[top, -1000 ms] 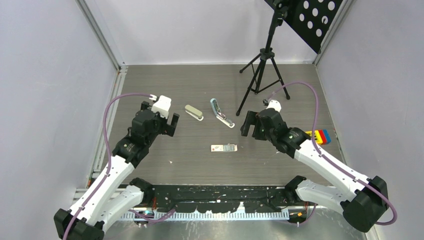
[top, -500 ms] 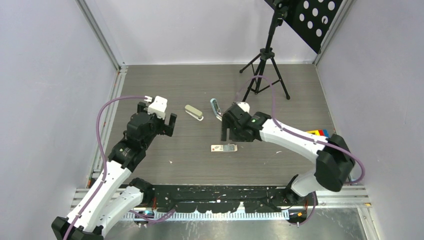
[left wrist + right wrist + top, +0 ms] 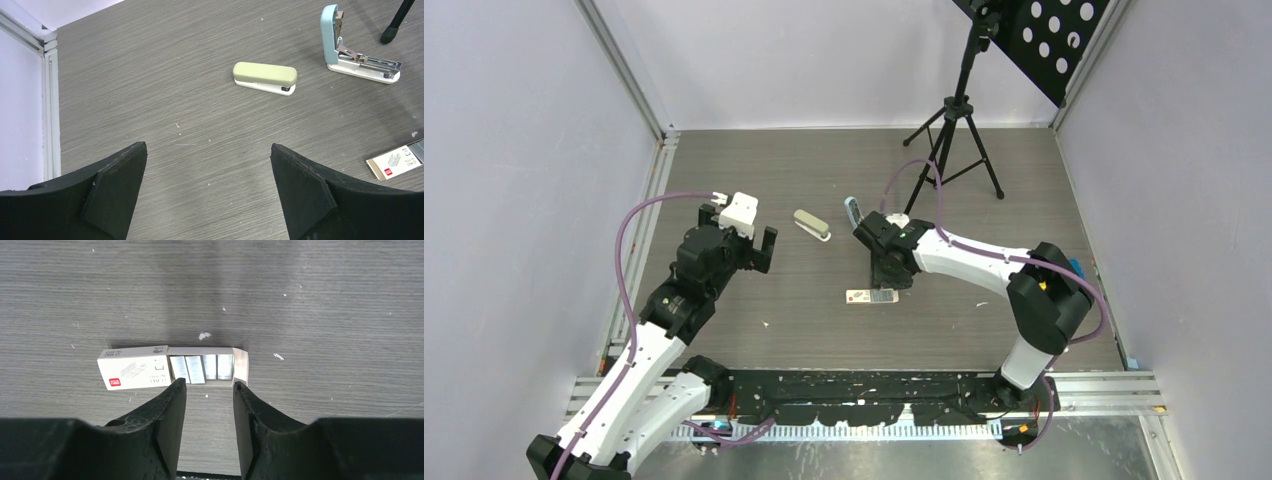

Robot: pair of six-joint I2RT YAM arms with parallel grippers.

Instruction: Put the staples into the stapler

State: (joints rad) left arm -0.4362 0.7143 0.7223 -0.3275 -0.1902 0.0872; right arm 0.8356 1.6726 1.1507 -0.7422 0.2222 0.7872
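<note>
Just ahead of the right gripper [image 3: 207, 390], almost touching its fingertips, lie the staples [image 3: 170, 367]. The box's long axis runs crosswise, along the line the jaws close on, with its sleeve [image 3: 132, 367] off to the left and its slid-out tray [image 3: 240, 365], silvery strips [image 3: 192, 368] side by side inside, straight before the gap. We see those jaws partly spread and pinching nothing, and we judge this arm far the nearer, since the left gripper [image 3: 207, 147] hangs wide open well apart. Farther ahead stands the blue stapler [image 3: 350, 50], hinged open, with a closed beige stapler [image 3: 265, 77] to its left.
</note>
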